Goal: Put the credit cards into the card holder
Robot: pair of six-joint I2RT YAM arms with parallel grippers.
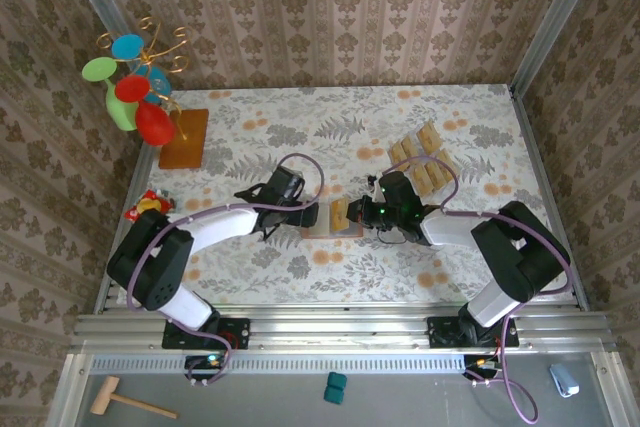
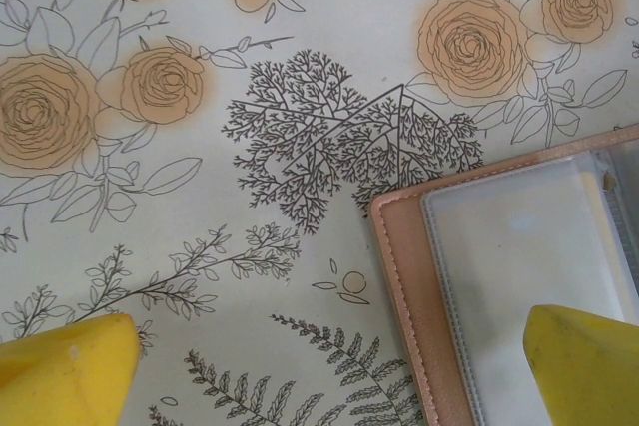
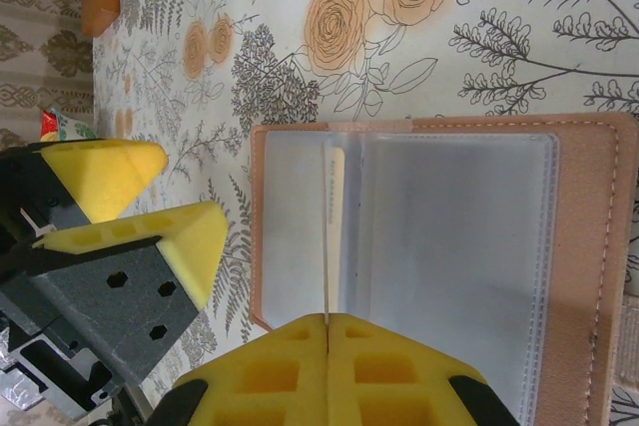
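The card holder [image 3: 449, 246] is laid open on the flowered table [image 1: 450, 117], clear sleeves upward, between the two grippers. One credit card [image 3: 326, 226] is held on edge over a sleeve, pinched between the pressed-together yellow fingertips of the right gripper [image 3: 327, 324]. The left gripper [image 2: 324, 366] is spread wide, one finger [image 2: 584, 366] set over the holder's corner, the other [image 2: 65, 371] over bare table. The remaining credit cards [image 1: 425, 159] are seen in rows behind the right arm, well apart from the holder
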